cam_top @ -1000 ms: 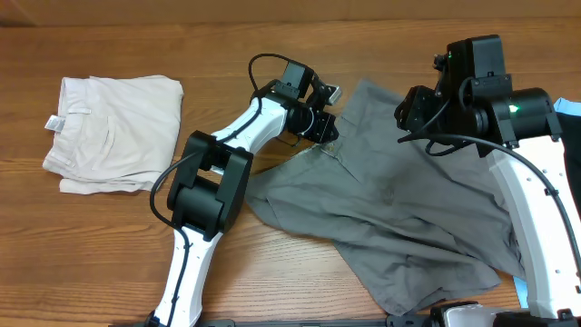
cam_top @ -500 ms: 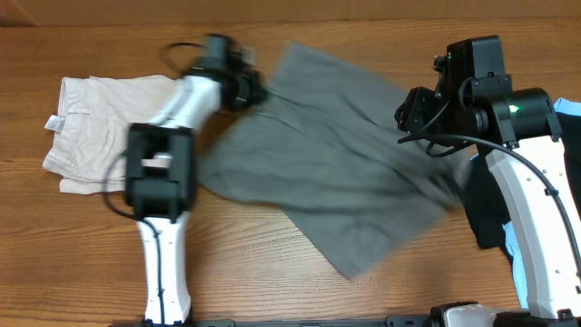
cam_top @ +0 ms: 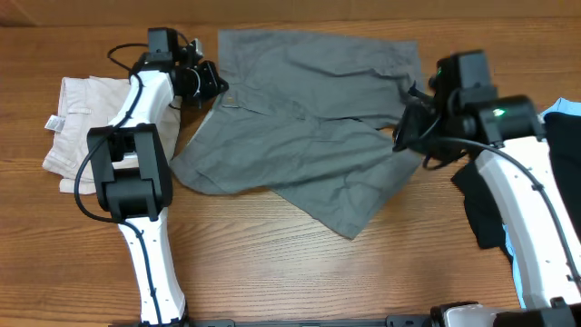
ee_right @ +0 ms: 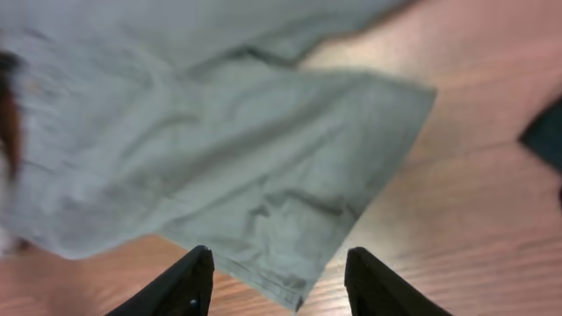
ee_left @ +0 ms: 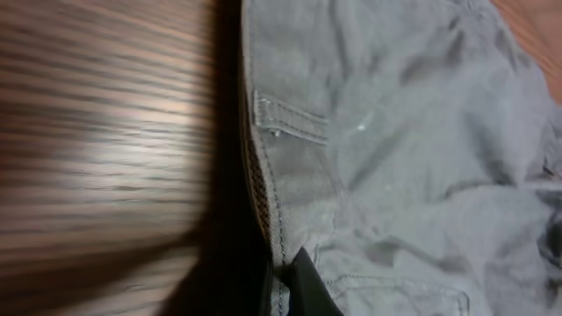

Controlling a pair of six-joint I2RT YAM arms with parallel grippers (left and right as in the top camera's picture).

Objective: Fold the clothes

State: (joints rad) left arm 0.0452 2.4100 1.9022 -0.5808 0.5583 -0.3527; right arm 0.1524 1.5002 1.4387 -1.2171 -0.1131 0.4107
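Observation:
The mid-grey shorts (cam_top: 309, 136) lie spread across the middle of the table, waistband to the left, one leg corner pointing toward the front. My left gripper (cam_top: 216, 89) is shut on the waistband edge at the shorts' upper left; the left wrist view shows the waistband (ee_left: 263, 175) pinched between the fingers and a belt loop beyond them. My right gripper (cam_top: 406, 136) is open and empty above the shorts' right side. In the right wrist view its fingers (ee_right: 279, 283) hang apart over a leg hem (ee_right: 281, 193).
Folded off-white cream shorts (cam_top: 91, 127) lie at the far left, next to the left arm. A black garment with light-blue trim (cam_top: 536, 182) lies at the right edge, partly under the right arm. Bare wooden table (cam_top: 300, 263) shows in front.
My left gripper has dragged the grey shorts by the waistband from right of centre to the left and toward the back. The right arm has lowered over the shorts' right side.

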